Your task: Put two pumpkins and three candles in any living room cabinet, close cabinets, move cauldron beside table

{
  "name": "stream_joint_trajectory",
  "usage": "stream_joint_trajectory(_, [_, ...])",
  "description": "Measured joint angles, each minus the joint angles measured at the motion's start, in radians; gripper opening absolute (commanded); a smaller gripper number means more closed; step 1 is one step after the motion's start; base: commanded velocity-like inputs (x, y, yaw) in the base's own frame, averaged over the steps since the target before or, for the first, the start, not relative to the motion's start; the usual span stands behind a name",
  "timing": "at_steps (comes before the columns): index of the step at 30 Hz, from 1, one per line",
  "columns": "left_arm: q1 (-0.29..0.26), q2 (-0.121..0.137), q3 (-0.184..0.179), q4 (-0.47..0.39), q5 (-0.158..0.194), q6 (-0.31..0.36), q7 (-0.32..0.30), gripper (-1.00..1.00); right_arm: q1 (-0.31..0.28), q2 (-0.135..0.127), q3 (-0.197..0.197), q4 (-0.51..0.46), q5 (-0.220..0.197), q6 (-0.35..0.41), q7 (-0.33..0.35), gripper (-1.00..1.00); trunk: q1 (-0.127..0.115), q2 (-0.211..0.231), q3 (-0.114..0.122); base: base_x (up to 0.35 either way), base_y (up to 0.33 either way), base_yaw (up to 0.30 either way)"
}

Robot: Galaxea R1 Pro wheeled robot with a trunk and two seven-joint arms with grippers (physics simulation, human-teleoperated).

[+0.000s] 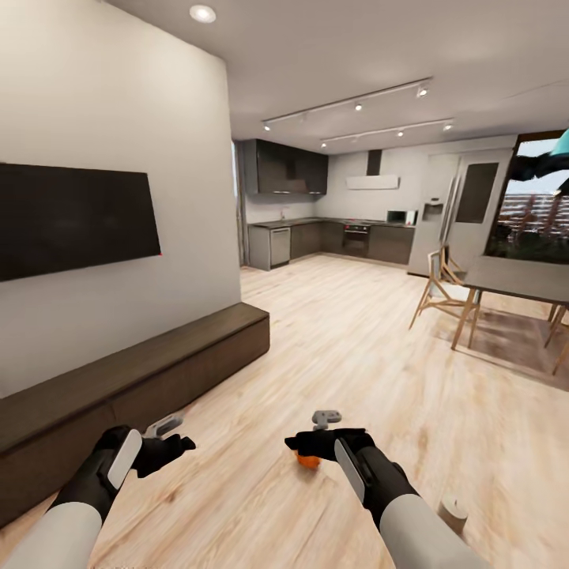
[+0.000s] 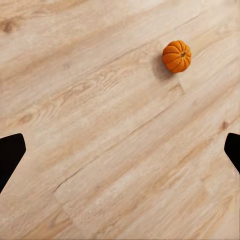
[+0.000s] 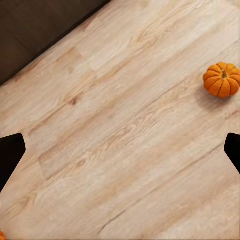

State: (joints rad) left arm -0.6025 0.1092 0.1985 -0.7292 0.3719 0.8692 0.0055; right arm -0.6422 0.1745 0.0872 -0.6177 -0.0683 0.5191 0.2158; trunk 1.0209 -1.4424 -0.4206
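Small orange pumpkin (image 2: 176,56) sits on light wood floor (image 2: 100,150). Round, ribbed, short brown stem on top. Long dark-brown cabinet (image 1: 118,379) runs along wall under black television (image 1: 75,217), drawers shut. Pumpkin away from cabinet, out on floor. Cream candle (image 1: 454,514) stands on floor, far from cabinet. Left gripper (image 1: 162,442) spread wide, empty. Right gripper (image 1: 316,442) spread wide, empty, hanging over an orange pumpkin.

no readable text, labels, brands, numbers or signs anywhere
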Motion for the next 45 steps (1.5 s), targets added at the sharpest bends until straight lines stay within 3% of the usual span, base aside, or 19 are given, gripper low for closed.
stream_joint_trajectory(30, [0.000, 0.000, 0.000, 0.000, 0.000, 0.000, 0.000, 1.00, 0.000, 0.000, -0.001, 0.000, -0.008, -0.004, 0.003, 1.00, 0.000, 0.000, -0.004, 0.072, -0.057, 0.232])
stream_joint_trajectory(45, [0.000, 0.000, 0.000, 0.000, 0.000, 0.000, 0.000, 1.00, 0.000, 0.000, 0.000, 0.000, -0.008, -0.003, 0.002, 1.00, 0.000, 0.000, -0.004, 0.290, 0.000, 0.275])
